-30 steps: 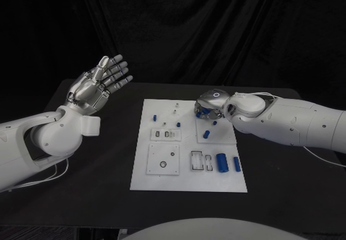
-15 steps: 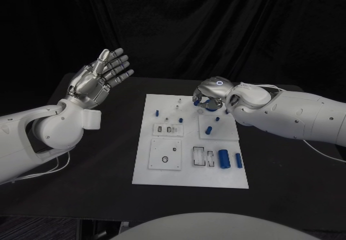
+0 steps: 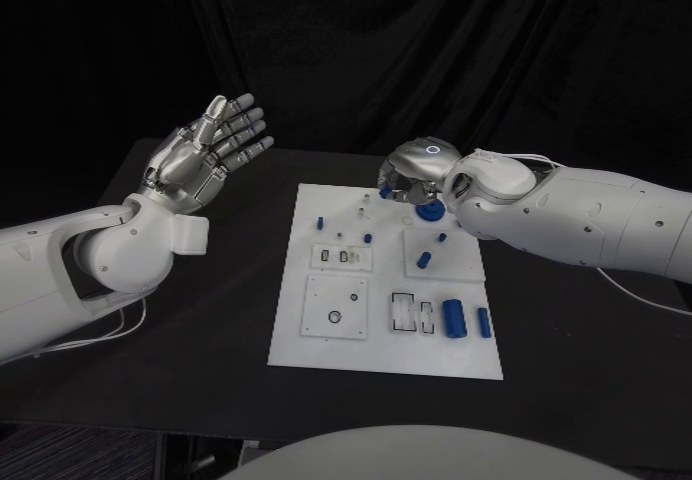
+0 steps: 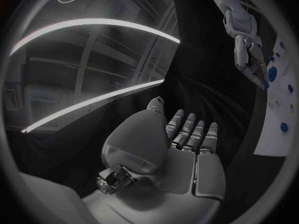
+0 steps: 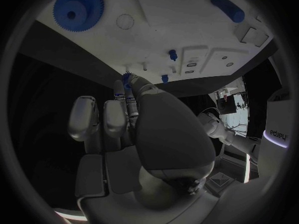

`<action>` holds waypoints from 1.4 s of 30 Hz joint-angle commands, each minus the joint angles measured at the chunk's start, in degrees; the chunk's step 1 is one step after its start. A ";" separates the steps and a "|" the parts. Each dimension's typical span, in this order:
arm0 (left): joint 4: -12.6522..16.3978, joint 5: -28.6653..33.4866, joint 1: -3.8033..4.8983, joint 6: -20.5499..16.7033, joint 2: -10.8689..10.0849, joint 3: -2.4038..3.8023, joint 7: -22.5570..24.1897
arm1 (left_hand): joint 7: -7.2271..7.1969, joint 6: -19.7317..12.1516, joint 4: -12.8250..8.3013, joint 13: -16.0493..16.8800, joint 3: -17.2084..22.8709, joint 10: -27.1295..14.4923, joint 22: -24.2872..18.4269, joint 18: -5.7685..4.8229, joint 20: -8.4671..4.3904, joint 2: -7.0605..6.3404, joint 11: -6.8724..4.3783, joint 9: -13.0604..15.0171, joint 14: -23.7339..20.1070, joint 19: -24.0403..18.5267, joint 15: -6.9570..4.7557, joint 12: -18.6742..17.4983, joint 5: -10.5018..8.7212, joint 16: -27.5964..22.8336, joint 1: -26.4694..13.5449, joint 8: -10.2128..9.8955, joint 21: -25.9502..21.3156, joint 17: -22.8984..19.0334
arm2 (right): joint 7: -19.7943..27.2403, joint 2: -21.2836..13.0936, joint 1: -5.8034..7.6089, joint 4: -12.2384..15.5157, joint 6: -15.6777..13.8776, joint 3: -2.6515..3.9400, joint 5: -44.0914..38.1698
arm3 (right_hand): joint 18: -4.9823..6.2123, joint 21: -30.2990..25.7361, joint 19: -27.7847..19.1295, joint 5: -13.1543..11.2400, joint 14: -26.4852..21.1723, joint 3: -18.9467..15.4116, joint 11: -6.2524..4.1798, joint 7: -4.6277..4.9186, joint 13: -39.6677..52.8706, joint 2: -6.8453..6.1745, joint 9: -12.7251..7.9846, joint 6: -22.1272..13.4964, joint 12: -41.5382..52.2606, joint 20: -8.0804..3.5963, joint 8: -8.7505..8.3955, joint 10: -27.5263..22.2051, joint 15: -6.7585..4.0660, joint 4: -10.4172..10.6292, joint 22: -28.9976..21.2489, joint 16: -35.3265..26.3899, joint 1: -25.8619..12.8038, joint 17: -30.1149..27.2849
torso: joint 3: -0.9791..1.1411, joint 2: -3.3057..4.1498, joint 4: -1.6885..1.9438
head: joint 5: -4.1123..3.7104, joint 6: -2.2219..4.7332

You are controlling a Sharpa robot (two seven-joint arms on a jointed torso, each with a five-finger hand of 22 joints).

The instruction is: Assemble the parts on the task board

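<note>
The white task board [image 3: 382, 350] lies in the middle of the black table. My right hand [image 3: 418, 175] hovers over its far end, thumb and fingertips [image 5: 127, 92] pinching a small blue part [image 5: 126, 78]. Just beside that hand a blue gear [image 3: 430, 211] lies flat on the board, also seen as the blue gear [image 5: 77, 7] from the right wrist. Two blue cylinders [image 3: 451, 317] lie at the board's near right, and small blue pegs [image 3: 368, 237] stand further up. My left hand [image 3: 209, 140] is raised off to the left, fingers spread, holding nothing.
Raised white blocks with slots and holes [image 3: 333, 313] sit on the board's near half. Bare black table [image 3: 188, 330] lies to the left of the board. My right forearm [image 3: 577, 220] hangs over the table's right side.
My right hand has lifted off the board and drawn toward its far end, uncovering the blue gear. The left hand stays raised. The camera has shifted slightly.
</note>
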 commanded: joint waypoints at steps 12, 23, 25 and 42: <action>-0.13 0.21 0.08 1.72 0.63 0.05 3.74 | 5.32 0.37 -0.01 0.10 0.35 0.51 0.05 -0.76 -0.05 0.32 0.08 0.06 0.30 0.39 0.14 0.35 -0.04 0.51 0.43 0.37 0.28 0.08 | -4.03 2.46 0.24 -2.45 4.04 0.10 0.22 | -1.10 0.35 0.56 -0.45 0.55 0.25 0.27 0.77 -0.11 0.42 4.53 -0.43 -0.83 -0.03 -0.45 0.00 0.21 -0.55 0.26 0.49 0.11 0.42 | -0.18 1.54 0.76 | -1.24 1.78; -0.17 0.21 0.08 1.80 0.60 0.05 3.70 | 5.32 0.34 -0.07 0.10 0.42 0.57 0.05 -0.82 -0.06 0.36 0.12 0.05 0.38 0.43 0.19 0.40 0.23 0.66 0.46 0.37 0.30 0.09 | -4.34 2.86 0.25 -3.03 3.00 0.26 0.22 | -1.10 0.34 0.55 -0.43 0.58 0.35 0.34 0.87 -0.12 0.41 4.59 -0.62 -1.05 0.02 -0.61 -0.06 0.27 -0.63 0.27 0.54 0.13 0.50 | -0.41 1.59 0.91 | -1.20 1.51; -0.17 0.21 0.08 1.81 0.57 0.05 3.64 | 5.32 0.34 -0.07 0.10 0.42 0.57 0.05 -0.82 -0.06 0.36 0.12 0.05 0.38 0.43 0.19 0.40 0.23 0.66 0.46 0.37 0.30 0.09 | -4.25 2.86 0.25 -2.98 2.65 0.28 0.22 | -1.10 0.34 0.55 -0.43 0.58 0.35 0.34 0.87 -0.12 0.41 4.59 -0.62 -1.05 0.02 -0.61 -0.06 0.27 -0.63 0.27 0.54 0.13 0.50 | -0.47 1.71 0.98 | -1.29 1.68; -0.46 0.21 0.08 2.20 0.69 0.05 3.00 | 5.32 0.45 -0.12 0.12 0.47 0.72 0.06 -0.88 -0.05 0.37 0.22 0.07 0.46 0.47 0.26 0.59 0.47 0.79 0.48 0.41 0.32 0.10 | -3.69 3.76 0.25 -3.47 -0.50 0.39 0.22 | -1.20 0.70 0.93 -0.10 0.86 0.49 0.37 0.88 0.01 0.81 5.01 -0.47 -1.38 0.10 -0.67 0.42 0.32 -0.43 0.87 0.95 -0.47 1.25 | -0.71 2.06 1.07 | -1.82 2.03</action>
